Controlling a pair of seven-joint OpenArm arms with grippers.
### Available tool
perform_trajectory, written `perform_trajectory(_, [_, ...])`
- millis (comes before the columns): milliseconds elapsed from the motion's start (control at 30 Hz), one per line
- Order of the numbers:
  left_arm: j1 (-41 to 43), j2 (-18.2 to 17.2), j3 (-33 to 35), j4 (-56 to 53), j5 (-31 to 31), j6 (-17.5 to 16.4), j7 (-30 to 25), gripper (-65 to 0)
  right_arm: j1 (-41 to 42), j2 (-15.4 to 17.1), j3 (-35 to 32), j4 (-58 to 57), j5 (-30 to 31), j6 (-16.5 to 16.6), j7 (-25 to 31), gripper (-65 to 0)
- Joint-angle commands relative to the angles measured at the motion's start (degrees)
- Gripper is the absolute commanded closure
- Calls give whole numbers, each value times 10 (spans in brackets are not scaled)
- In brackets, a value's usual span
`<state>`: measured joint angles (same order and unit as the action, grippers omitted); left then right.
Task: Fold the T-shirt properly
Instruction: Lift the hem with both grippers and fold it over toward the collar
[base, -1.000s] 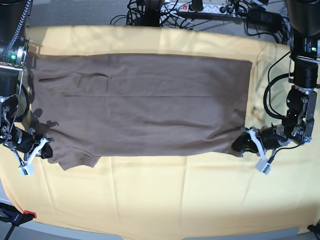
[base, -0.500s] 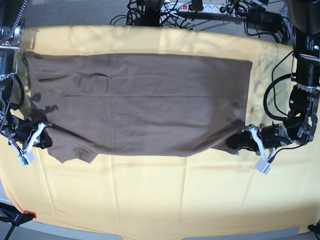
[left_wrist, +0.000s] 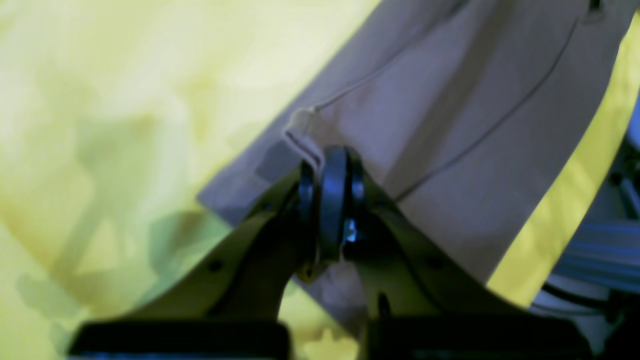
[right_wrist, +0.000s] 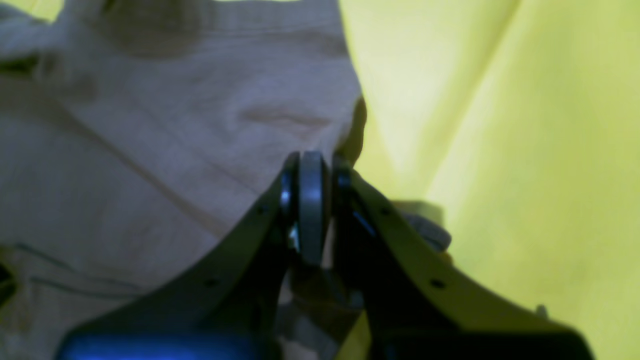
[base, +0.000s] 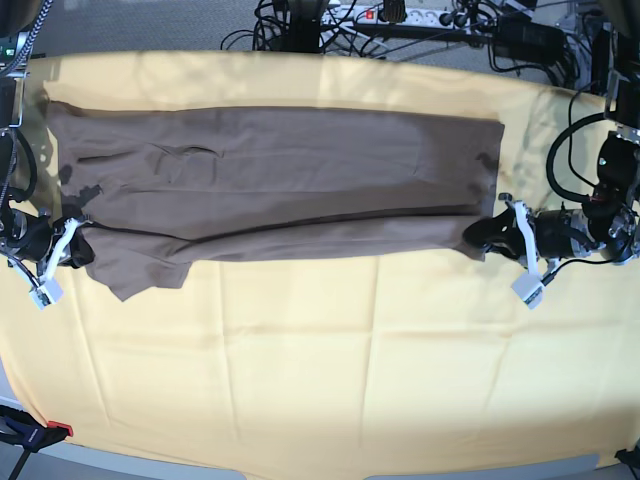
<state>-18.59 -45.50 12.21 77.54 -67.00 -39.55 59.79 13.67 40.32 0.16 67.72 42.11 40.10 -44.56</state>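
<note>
The taupe T-shirt (base: 280, 170) lies spread across the yellow cloth, its near edge lifted and carried toward the far side, with a fold line along the middle. My left gripper (base: 487, 236) is shut on the shirt's near right corner; the left wrist view shows the jaws (left_wrist: 327, 165) pinching the hem of the shirt (left_wrist: 450, 125). My right gripper (base: 80, 245) is shut on the shirt's near left edge by the sleeve (base: 140, 270); the right wrist view shows the jaws (right_wrist: 310, 167) closed on the fabric (right_wrist: 150, 150).
The large yellow cloth (base: 320, 370) covers the table. Cables and a power strip (base: 400, 15) lie beyond the far edge. A clamp (base: 30, 432) sits at the near left corner.
Both grippers have moved toward the far side, carrying the shirt's near edge up and over. The visible shirt area has become narrower from front to back.
</note>
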Motion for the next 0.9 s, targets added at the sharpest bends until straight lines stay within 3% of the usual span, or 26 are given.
perform_trajectory(0, [-14, -17, -7, 9, -25, -4, 1, 0, 14, 19, 6, 9, 12, -1, 0, 0])
perform_trajectory(233, [-14, -23, -7, 9, -125, -4, 128, 0, 14, 30, 6, 9, 23, -1, -45, 0])
perform_trajectory(400, [-14, -23, -7, 9, -180, -4, 200, 0, 14, 39, 6, 9, 126, -1, -153, 0])
perform_trajectory(533, [-14, -23, -7, 9, -180, -4, 202, 0, 14, 44, 6, 9, 166, -1, -202, 0])
perform_trajectory(767, [-22, -41, -7, 9, -180, -4, 202, 0, 16, 80, 6, 9, 167, -1, -202, 0])
perform_trajectory(867, [-21, -42, -7, 9, -180, -4, 202, 0, 15, 80, 6, 9, 167, -1, -202, 0])
